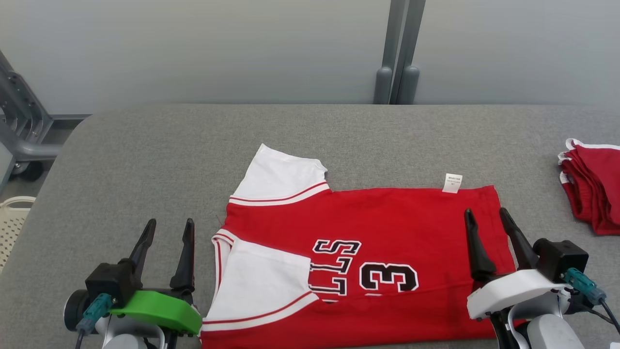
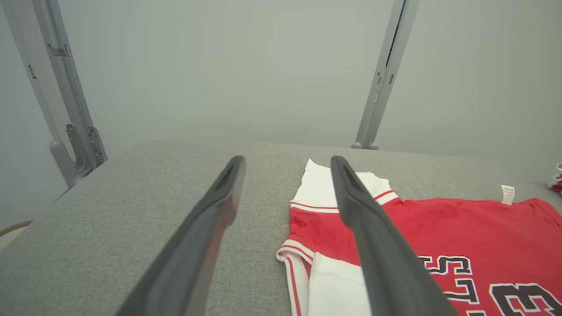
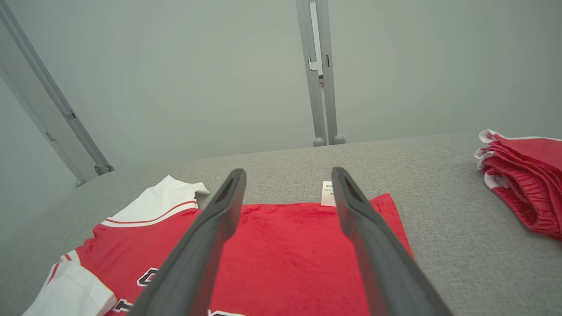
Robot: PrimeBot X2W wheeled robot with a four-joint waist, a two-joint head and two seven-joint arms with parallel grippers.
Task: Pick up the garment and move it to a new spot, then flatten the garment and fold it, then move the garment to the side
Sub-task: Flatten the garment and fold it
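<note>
Jersey [image 1: 387,228] flat on surface [image 1: 145,160], near sleeve [image 1: 261,281] folded in. Left end effector [image 1: 171,223] just off one end, right end effector [image 1: 486,212] over the other. Both released and empty, probably bracketing it for the next fold.

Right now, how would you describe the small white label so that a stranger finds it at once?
On the grey table lies a red jersey with white sleeves. The label sticks out from its far edge, toward the right. Unlike the sleeves, it is tiny and printed.

The red garment [image 1: 397,218] has white sleeves [image 1: 286,177] edged with red stripes and black, white-outlined lettering [image 1: 387,276], on a grey woven table [image 1: 145,155]; a red, white-trimmed pile [image 1: 596,189] lies at the right.
</note>
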